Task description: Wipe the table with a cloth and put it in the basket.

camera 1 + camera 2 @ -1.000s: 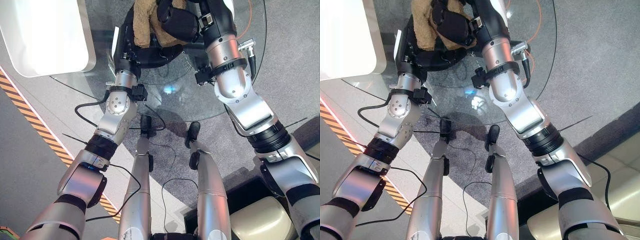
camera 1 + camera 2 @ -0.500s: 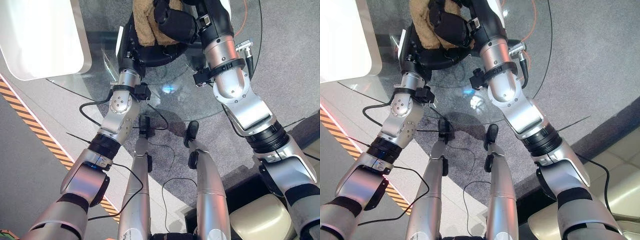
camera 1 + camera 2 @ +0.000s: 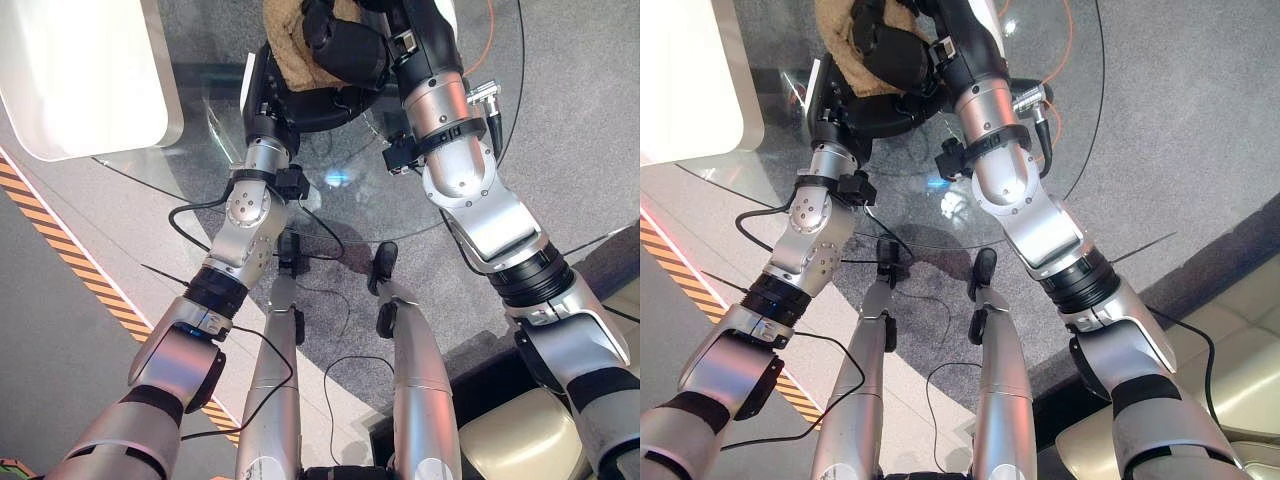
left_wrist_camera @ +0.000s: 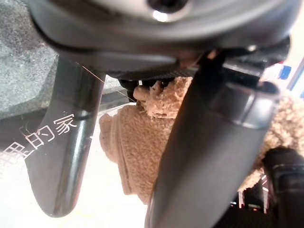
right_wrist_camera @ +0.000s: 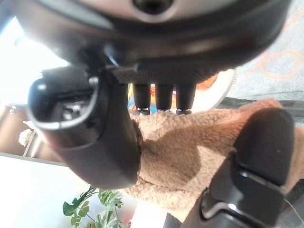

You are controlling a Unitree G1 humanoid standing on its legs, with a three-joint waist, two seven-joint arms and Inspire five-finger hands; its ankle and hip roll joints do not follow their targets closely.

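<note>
A tan fleece cloth (image 3: pixel 290 40) is held up over the far side of the round glass table (image 3: pixel 340 205). My right hand (image 3: pixel 345 50) grips it. In the right wrist view its fingers (image 5: pixel 156 97) curl into the cloth (image 5: pixel 190 147) with the thumb alongside. My left hand (image 3: pixel 268 85) reaches the cloth's near left edge. The left wrist view has its thumb (image 4: pixel 61 156) and a finger (image 4: pixel 204 156) standing straight, with the cloth (image 4: pixel 137 147) showing between and past them.
A large white rounded object (image 3: pixel 80 70) stands at the far left beside the table. Grey carpet shows through the glass and on the right. A striped orange and black line (image 3: pixel 60 250) runs along the floor on the left. A beige object (image 3: pixel 510 440) sits at the lower right.
My left arm has moved to the right, bringing the left hand up against the cloth's edge. The right hand still holds the cloth and has barely moved.
</note>
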